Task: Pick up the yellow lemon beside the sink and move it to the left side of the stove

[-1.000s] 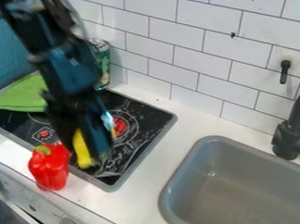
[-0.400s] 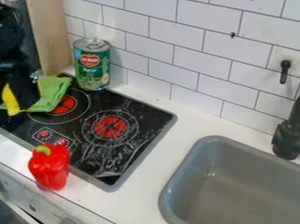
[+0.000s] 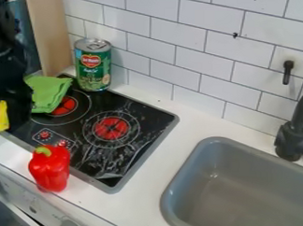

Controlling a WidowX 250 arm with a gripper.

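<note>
Gripper [image 3: 11,120] pinching one yellow object [image 3: 0,116] over the left end of the stovetop [image 3: 132,157], by its front edge
One green cloth [image 3: 49,93] is lying on the stovetop near its back left corner, partly covering one of two large red burner marks, while two smaller red marks are showing by the front edge; one green can [image 3: 92,71] is standing upright at that back corner, one red pepper [image 3: 49,169] is resting on the counter [image 3: 147,180] between its front edge and the stovetop, and one black faucet [image 3: 292,138] is rising behind one gray sink [image 3: 199,151]
</note>
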